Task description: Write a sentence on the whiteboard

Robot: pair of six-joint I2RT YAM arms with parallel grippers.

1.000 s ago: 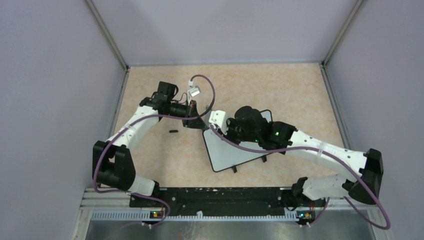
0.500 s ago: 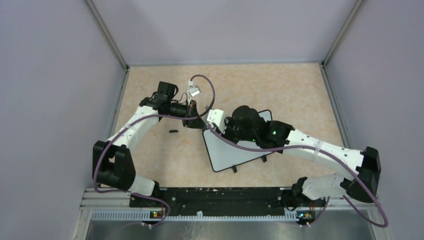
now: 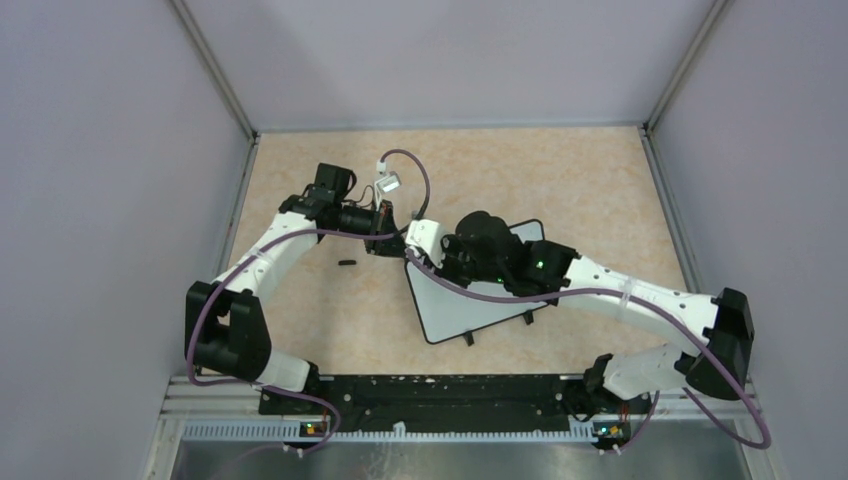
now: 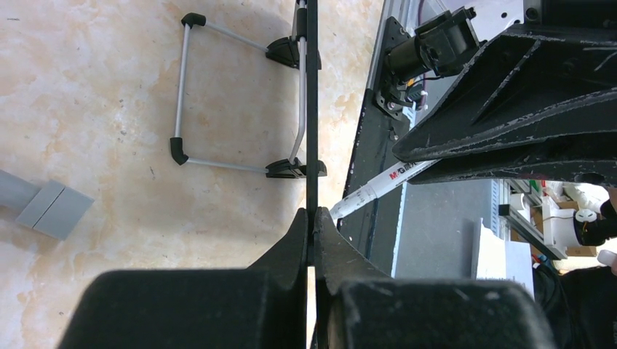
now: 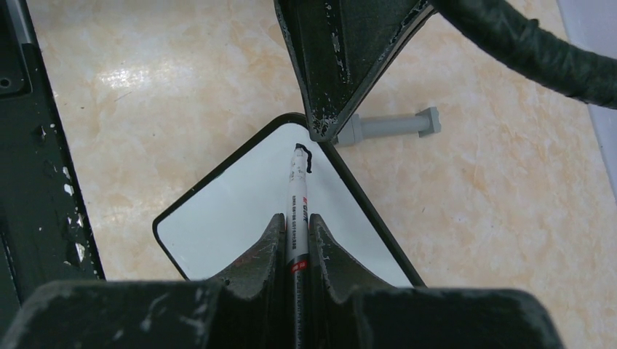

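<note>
The whiteboard (image 3: 462, 300) lies tilted at mid-table; its face shows in the right wrist view (image 5: 233, 211). My right gripper (image 5: 296, 222) is shut on a white marker (image 5: 297, 196), whose tip rests near the board's far corner. Of the sentence, only a short black stroke (image 5: 306, 155) shows there; no words are readable. My left gripper (image 4: 312, 217) is shut on the board's thin black rim (image 4: 312, 109), seen edge-on. In the top view the left gripper (image 3: 392, 238) and the right gripper (image 3: 432, 248) meet at the board's upper left corner. The left fingers (image 5: 342, 65) also show in the right wrist view.
A small dark cap-like piece (image 3: 347, 263) lies on the table left of the board; a separate grey bar shows in the right wrist view (image 5: 385, 125). The board's wire stand with black feet (image 4: 182, 87) shows underneath. The black base rail (image 3: 430, 395) runs along the near edge.
My right arm has shifted slightly to the left over the board with the marker. The left arm and the board have not moved.
</note>
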